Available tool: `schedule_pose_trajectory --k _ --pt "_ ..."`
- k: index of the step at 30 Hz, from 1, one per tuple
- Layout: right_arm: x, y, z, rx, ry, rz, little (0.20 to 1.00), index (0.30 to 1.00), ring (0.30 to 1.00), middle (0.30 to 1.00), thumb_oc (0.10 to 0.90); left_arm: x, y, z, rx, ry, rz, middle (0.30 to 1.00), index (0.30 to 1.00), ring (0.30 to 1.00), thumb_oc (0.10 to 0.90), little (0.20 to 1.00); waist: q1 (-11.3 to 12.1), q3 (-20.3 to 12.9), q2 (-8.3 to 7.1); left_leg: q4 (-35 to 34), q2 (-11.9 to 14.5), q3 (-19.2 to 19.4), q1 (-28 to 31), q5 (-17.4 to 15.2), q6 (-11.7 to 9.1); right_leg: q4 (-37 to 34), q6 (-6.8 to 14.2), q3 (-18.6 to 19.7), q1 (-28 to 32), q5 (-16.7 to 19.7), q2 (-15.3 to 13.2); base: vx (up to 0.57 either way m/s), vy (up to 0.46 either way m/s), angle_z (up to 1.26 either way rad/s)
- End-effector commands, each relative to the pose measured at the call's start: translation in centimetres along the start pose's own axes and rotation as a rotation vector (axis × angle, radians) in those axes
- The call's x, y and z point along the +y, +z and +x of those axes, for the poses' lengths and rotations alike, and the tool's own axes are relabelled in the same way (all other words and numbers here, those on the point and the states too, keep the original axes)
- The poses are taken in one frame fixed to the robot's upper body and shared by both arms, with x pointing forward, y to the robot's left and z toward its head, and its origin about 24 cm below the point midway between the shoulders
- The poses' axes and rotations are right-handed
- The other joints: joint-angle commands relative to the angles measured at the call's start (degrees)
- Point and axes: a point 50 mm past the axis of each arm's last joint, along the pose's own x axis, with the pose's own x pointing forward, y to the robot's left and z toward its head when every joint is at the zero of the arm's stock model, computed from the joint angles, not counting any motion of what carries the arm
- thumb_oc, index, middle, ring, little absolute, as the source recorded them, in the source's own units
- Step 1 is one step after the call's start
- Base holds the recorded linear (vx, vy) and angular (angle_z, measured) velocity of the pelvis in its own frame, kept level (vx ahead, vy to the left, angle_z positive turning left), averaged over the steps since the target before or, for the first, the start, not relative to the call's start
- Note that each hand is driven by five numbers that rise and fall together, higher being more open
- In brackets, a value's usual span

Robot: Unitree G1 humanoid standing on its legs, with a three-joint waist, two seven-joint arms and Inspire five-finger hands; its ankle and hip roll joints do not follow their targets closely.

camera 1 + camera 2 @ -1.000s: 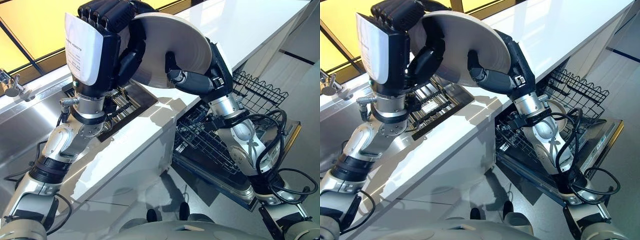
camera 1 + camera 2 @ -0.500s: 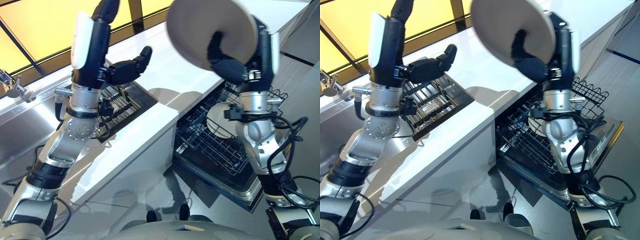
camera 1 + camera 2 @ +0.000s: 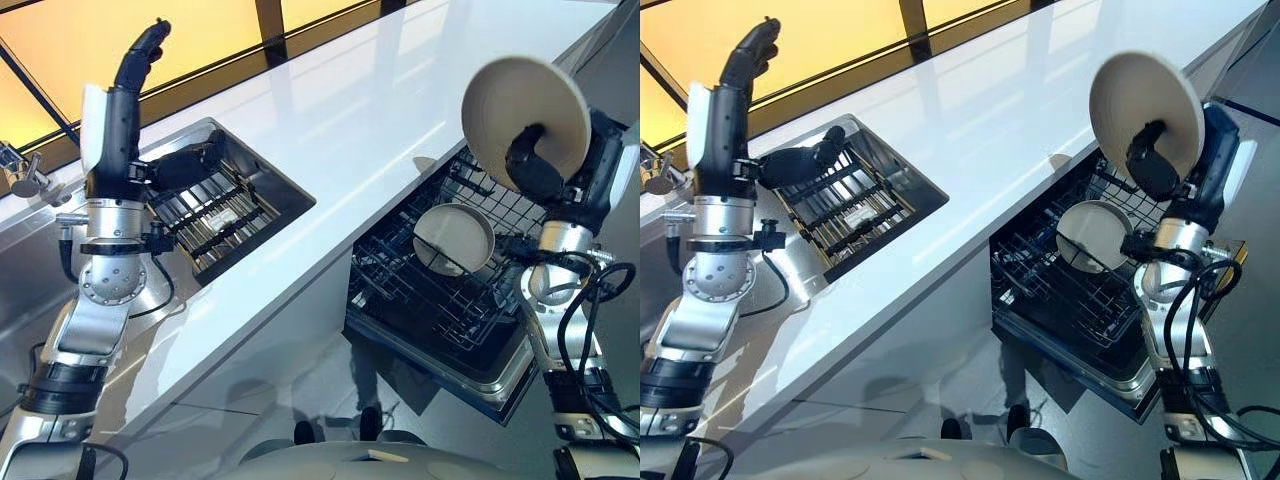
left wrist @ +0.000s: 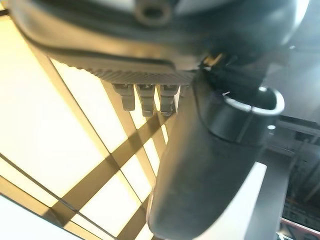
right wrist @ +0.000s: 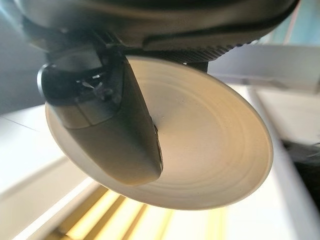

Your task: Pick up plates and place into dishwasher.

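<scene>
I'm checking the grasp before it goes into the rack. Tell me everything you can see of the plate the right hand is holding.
The plate is round, plain cream-beige, matte like ceramic, with faint concentric rings in its well and no visible chips. It is held up on edge, tilted, above the open dishwasher rack, clear of the counter. The right hand pinches it: the thumb lies across the face toward the camera, the fingers behind it. Another plate already stands in the rack below, not touching it.
</scene>
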Motion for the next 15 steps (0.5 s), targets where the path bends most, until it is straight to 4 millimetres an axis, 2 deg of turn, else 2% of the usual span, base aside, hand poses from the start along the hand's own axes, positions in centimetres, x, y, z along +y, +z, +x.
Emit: schedule_pose_trajectory --k 1,4,8,11,15 --pt "-1.8 2.6 2.0 -0.173 -0.092 -0.045 0.2 0.3 0.3 0.3 0.1 2.8 0.4 1.4 -0.066 0.113 -0.009 0.9 0.9 0.9 0.8 0.9 -0.33 -5.07 0.2 1.68 -2.03 -1.62 0.24 -6.52 0.5 11.43 2.99 -1.93 0.01 -13.02 2.42 0.01 0.004 0.07" --pt "-1.5 0.8 1.3 -0.095 -0.064 -0.085 0.2 0.3 0.3 0.3 0.1 3.3 -0.1 0.8 -0.033 0.137 -0.045 0.9 0.9 0.9 0.8 0.9 -0.29 -4.96 0.07 3.88 -2.35 -0.65 -0.15 -7.75 0.58 10.14 2.7 -1.94 0.5 -12.79 2.33 0.0 0.001 0.02" --pt "-0.9 -0.6 0.7 -0.034 -0.031 -0.13 0.2 0.3 0.3 0.3 0.1 3.6 -0.7 0.3 0.005 0.169 -0.075 0.9 0.9 0.9 0.8 0.9 0.05 -4.66 -0.18 6.24 -2.98 0.06 -0.74 -8.75 0.4 7.2 2.46 -1.97 1.32 -11.17 2.52 0.0 0.0 -0.01" --pt "-0.8 -1.3 0.4 0.0 -0.013 -0.144 0.2 0.3 0.3 0.3 0.1 3.9 -1.0 0.0 0.027 0.187 -0.082 0.9 0.9 0.9 0.8 0.9 0.26 -4.58 -0.18 6.45 -3.11 0.09 -0.88 -8.81 0.31 6.26 2.51 -1.97 1.55 -10.55 2.65 0.01 0.0 -0.07" --pt "-0.1 -2.8 -0.5 0.078 0.05 -0.194 0.2 0.3 0.3 0.3 0.1 4.3 -1.8 -0.2 0.073 0.207 -0.114 0.9 0.9 0.9 0.8 0.9 0.14 -4.53 0.21 4.98 -2.56 -0.55 -1.06 -7.78 0.33 8.38 2.66 -1.51 0.5 -11.49 2.61 0.0 0.0 -0.01"
